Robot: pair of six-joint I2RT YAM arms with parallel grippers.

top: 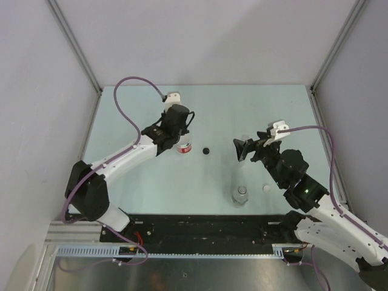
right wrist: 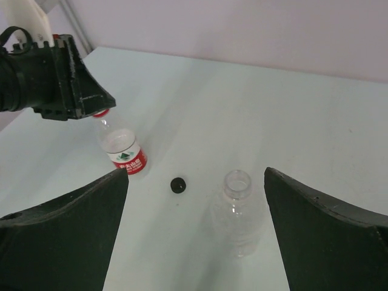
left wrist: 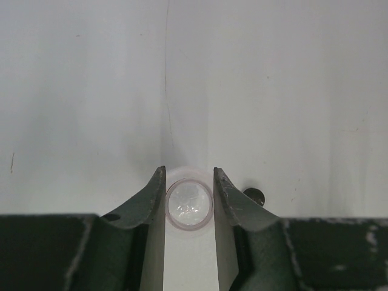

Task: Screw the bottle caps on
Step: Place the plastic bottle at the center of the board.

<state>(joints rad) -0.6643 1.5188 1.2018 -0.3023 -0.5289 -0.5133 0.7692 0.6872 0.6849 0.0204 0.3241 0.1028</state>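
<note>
The left claw [left wrist: 189, 173] is slanting down over the labelled bottle [right wrist: 124, 151]. Its fingers [left wrist: 151, 209] are standing close together on either side of the bottle's round top, which is showing in the left wrist view as a clear ring with a pinkish rim. Whether the fingers are pressing on it or only flanking it I cannot tell. In the right wrist view a bit of red is peeking out at the bottle's top just under the claw, cap or collar I cannot tell, and the bottle is standing upright on the pale worktop [top: 182, 182], red-and-white label facing the camera. In the top view the black cap [top: 206, 150] is lying flat on the worktop at the bottle's 3 o'clock, near it but not touching. Farther out along that same direction the right claw [top: 239, 150] is hovering above the worktop with its fingers spread wide apart, holding nothing and pointing toward 9 o'clock, at the black cap and the labelled bottle. In the right wrist view an open clear bottle [right wrist: 237, 212] is standing upright between those spread fingers, mouth bare, touching neither finger. The black cap is lying just beside it on the side toward the labelled bottle. In the top view, at the right claw's 6 o'clock and close to the near edge, a second clear bottle [top: 240, 195] is standing. The whitish cap [top: 265, 189] is lying at that bottle's 3 o'clock, near it but apart.
</note>
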